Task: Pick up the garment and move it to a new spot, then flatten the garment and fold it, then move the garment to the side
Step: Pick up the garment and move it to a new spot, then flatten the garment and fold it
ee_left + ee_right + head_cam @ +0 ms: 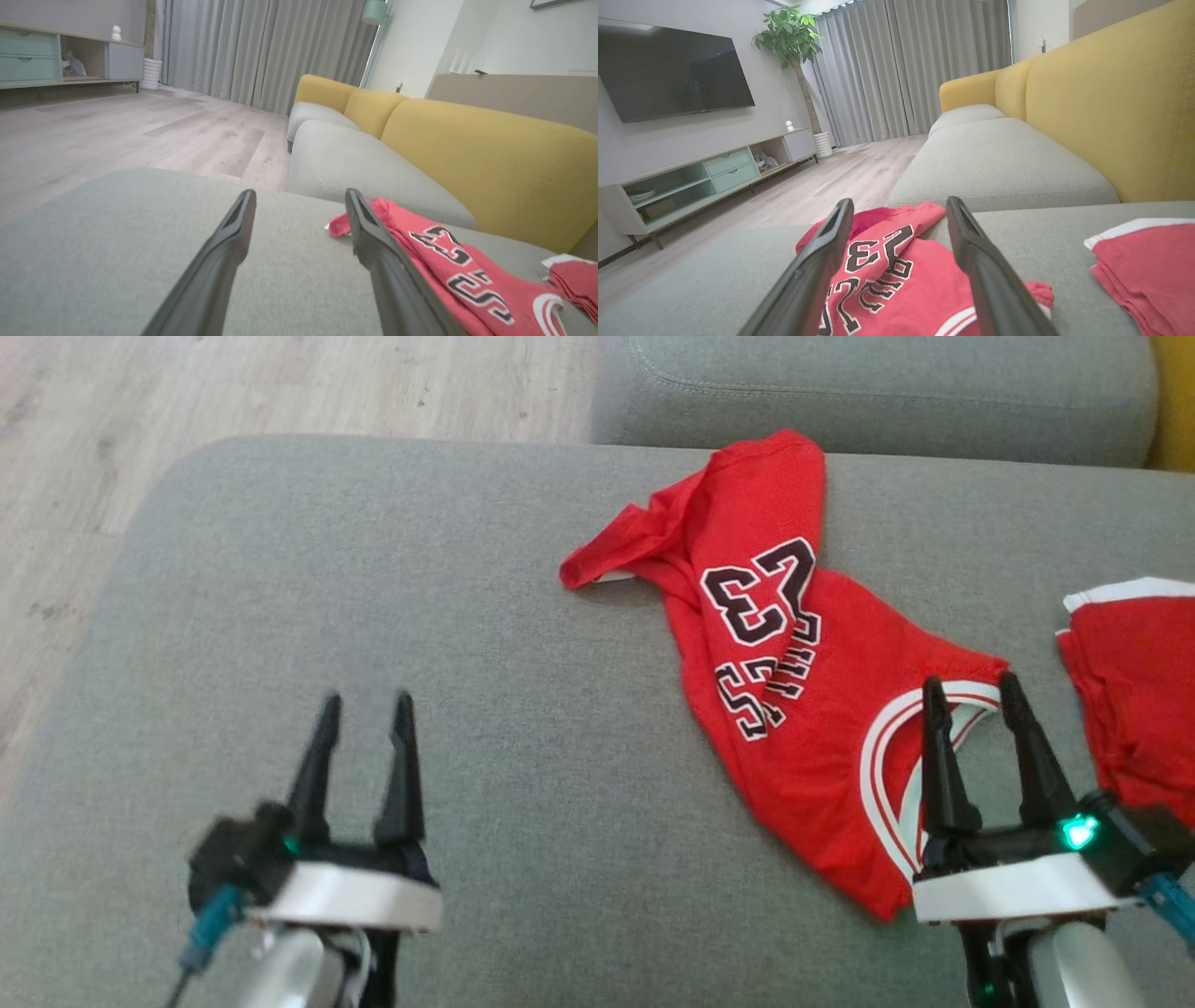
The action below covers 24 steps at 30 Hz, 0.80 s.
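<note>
The garment [784,681] is a red jersey with a dark "23", crumpled on the grey sofa cushion [523,775] to the right of centre. My right gripper [971,695] hovers open over its near white-trimmed edge, nothing between the fingers. In the right wrist view the garment [896,275] lies between and beyond the fingers of that gripper [899,210]. My left gripper [366,709] stands open over bare cushion, well left of the garment. The left wrist view has this gripper [299,198] with the garment [458,270] on its right.
A second red cloth with white trim [1134,681] lies at the right edge of the cushion. Another grey seat cushion [878,392] adjoins at the back, with the yellow backrest [1111,102] on the right. Wooden floor [233,392] lies to the left.
</note>
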Motion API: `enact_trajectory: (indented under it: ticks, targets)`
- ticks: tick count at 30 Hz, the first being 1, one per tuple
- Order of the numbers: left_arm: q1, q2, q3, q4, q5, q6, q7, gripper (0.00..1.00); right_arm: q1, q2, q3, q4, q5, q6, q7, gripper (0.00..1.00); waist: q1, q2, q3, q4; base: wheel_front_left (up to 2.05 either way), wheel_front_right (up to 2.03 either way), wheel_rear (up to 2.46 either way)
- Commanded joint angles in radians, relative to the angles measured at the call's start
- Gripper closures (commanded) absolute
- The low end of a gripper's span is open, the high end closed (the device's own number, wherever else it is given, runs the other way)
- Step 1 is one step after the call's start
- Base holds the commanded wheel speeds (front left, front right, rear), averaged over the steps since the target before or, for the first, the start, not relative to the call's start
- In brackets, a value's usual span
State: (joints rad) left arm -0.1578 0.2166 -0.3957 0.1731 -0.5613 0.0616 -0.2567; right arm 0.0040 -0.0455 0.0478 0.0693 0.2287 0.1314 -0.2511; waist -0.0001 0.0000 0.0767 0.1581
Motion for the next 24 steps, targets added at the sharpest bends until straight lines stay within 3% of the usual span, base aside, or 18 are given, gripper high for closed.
enact_trajectory:
  ticks: [1, 11, 15, 24]
  targets:
    - [-0.013, 0.000, 0.042, -0.033, 0.031, -0.002, -0.005, 0.00, -0.017, -0.005, 0.024, -0.023, 0.001, -0.001, -0.011, 0.00, 0.0001, 0.0000, 0.005, -0.007, 0.00, 0.00, 0.00]
    - [-0.010, -0.079, 0.115, -0.022, 0.110, -0.062, -0.005, 0.00, -0.053, -0.005, 0.015, 0.022, -0.056, -0.001, -0.011, 0.00, 0.0001, 0.0000, 0.066, 0.000, 0.00, 0.00, 0.00]
    - [-0.035, -0.098, 0.130, -0.010, 0.132, -0.088, -0.005, 0.00, -0.116, -0.005, -0.027, 0.139, -0.091, -0.001, 0.025, 0.00, 0.0001, 0.0000, 0.097, 0.012, 0.00, 0.00, 0.00]
    - [-0.048, -0.134, 0.151, 0.029, 0.153, -0.129, -0.005, 0.00, -0.231, -0.005, -0.095, 0.425, -0.029, -0.001, 0.142, 0.00, 0.0001, 0.0000, 0.123, 0.040, 0.00, 0.00, 0.00]
